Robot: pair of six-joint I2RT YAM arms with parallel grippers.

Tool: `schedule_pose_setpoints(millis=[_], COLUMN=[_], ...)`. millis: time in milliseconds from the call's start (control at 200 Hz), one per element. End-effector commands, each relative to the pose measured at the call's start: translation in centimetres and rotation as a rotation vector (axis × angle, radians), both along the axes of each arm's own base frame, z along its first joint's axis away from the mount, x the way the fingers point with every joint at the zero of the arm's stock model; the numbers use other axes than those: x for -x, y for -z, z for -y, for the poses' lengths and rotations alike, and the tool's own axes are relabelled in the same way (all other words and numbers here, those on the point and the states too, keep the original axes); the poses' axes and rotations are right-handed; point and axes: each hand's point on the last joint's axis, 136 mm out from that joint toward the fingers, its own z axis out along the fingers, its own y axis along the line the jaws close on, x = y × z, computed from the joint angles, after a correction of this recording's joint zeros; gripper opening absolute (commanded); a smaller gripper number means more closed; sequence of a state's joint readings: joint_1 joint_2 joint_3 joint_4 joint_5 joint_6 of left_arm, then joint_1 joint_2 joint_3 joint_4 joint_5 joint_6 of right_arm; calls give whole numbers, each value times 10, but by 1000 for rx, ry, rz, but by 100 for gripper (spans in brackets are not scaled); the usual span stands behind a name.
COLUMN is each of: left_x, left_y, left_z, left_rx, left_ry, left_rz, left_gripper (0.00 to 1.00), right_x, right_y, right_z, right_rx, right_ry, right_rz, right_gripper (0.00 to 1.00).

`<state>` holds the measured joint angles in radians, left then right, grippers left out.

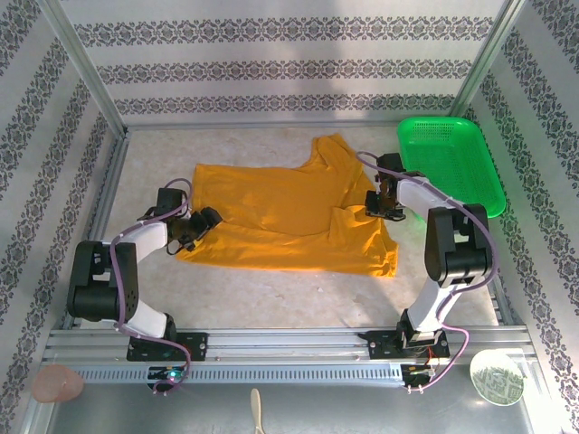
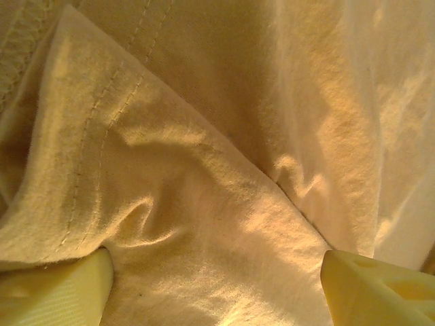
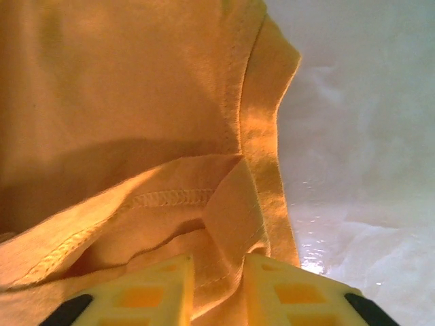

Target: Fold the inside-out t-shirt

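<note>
The soft, light mustard-orange t-shirt point(image 1: 271, 212) lies spread mid-bench and will sag wherever unsupported, so its stitched hems are the best holds: the right end effector point(image 3: 216, 285) pinches a seamed edge, while the left end effector point(image 1: 206, 220) rests open on the cloth.

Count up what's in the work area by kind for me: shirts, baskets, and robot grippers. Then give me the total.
Orange t-shirt: 1
Green basket: 1
Grippers: 2, the left gripper and the right gripper
Total: 4
</note>
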<state>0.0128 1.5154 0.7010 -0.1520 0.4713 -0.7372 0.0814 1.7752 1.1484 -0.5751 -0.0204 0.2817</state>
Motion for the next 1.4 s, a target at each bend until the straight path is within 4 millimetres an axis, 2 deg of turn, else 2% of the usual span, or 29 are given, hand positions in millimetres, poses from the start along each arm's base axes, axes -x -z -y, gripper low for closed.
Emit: schedule_pose_setpoints(millis=[0, 60, 165, 250, 470, 575, 649, 734, 779, 819, 939, 1014, 1089, 1204, 1294, 1394], left_x=[0, 2, 5, 10, 34, 41, 42, 38, 36, 32, 21, 15, 11, 3, -5, -8], left_y=[11, 13, 17, 21, 30, 33, 33, 26, 20, 12, -27, -53, -67, -66, -53, -35], left_z=[2, 2, 1, -1, -16, -19, -20, -19, -19, -17, -14, -11, -8, -4, -1, 0], left_rx=[-20, -22, -28, -42, -116, -128, -128, -125, -125, -122, -101, -80, -58, -31, -15, -18], left_ry=[22, 24, 21, 19, -32, -52, -59, -56, -50, -40, -34, -38, -39, -30, -22, -17], left_rz=[-9, -14, -25, -41, -107, -116, -112, -97, -90, -70, 18, 81, 119, 132, 128, 101], left_gripper=[81, 81, 81, 81, 82, 82, 82, 82, 82, 82, 84, 85, 86, 86, 87, 87], right_x=[-8, -10, -13, -15, -20, -24, -29, -32, -32, -31, -17, 2, 23, 51, 69, 83], right_y=[0, 1, 4, 1, -29, -33, -30, -31, -33, -38, -57, -64, -63, -49, -32, -11], right_z=[4, 4, 3, 6, 26, 26, 17, 8, 8, 7, 2, -7, -17, -35, -45, -46], right_rx=[40, 33, 15, 5, -82, -170, -235, -276, -278, -282, -305, -322, -328, -348, -344, -339], right_ry=[3, 10, 22, 45, 211, 270, 258, 234, 235, 233, 236, 231, 233, 240, 251, 310], right_rz=[5, 4, 3, 17, 168, 204, 190, 190, 198, 209, 248, 259, 258, 226, 192, 153], right_gripper=[23, 19, 0, 0, 0, 0, 0, 35, 44, 47, 44, 41, 36, 34, 34, 34])
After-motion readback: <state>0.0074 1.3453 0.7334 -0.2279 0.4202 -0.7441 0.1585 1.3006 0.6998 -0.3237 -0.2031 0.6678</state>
